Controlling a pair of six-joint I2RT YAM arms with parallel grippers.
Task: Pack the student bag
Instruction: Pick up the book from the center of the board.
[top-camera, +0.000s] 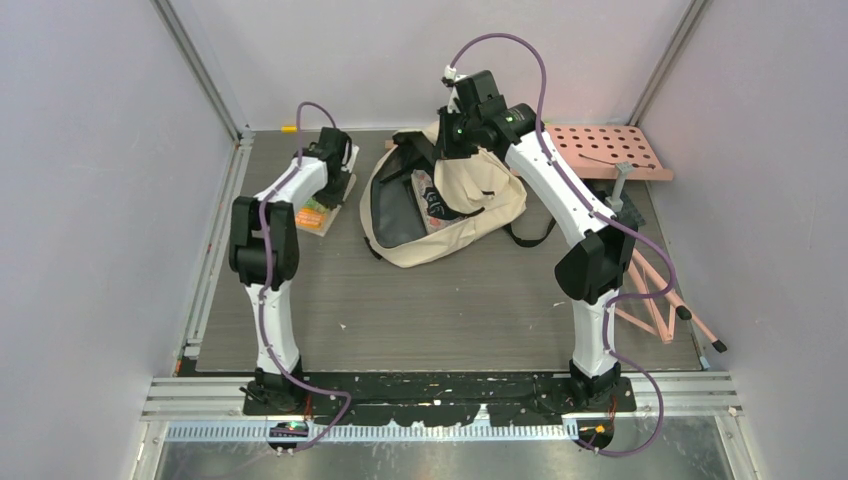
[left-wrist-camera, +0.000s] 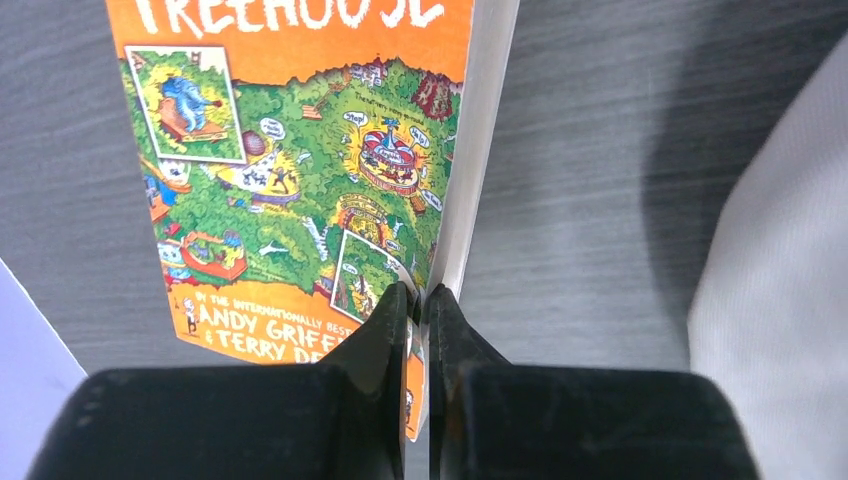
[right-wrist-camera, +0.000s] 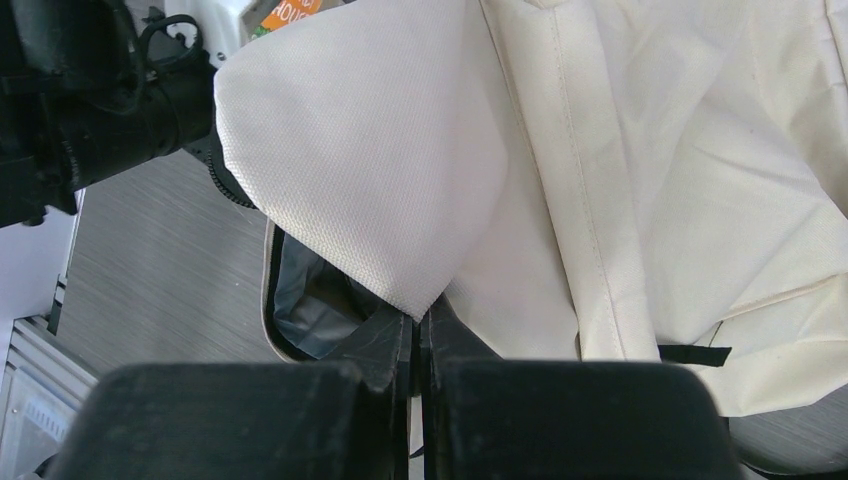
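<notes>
The student bag (top-camera: 455, 225), cream with black straps, lies open at the back middle of the table. A book (top-camera: 430, 195) shows inside its dark lining. My right gripper (top-camera: 462, 135) is above it, shut on the corner of the bag's cream flap (right-wrist-camera: 370, 150) and holding it lifted; in the right wrist view the right gripper (right-wrist-camera: 420, 322) pinches the flap's tip. My left gripper (top-camera: 335, 160) is over a stack of books (top-camera: 318, 212) left of the bag. In the left wrist view the left gripper (left-wrist-camera: 420, 300) is shut on the edge of an orange "Treehouse" book (left-wrist-camera: 300, 180).
A pink perforated board (top-camera: 610, 150) lies at the back right, with a grey tool (top-camera: 620, 185) in front of it. Pink rods (top-camera: 655, 290) lean off the table's right edge. Grey walls close in both sides. Cream bag fabric (left-wrist-camera: 780, 280) sits right of the book.
</notes>
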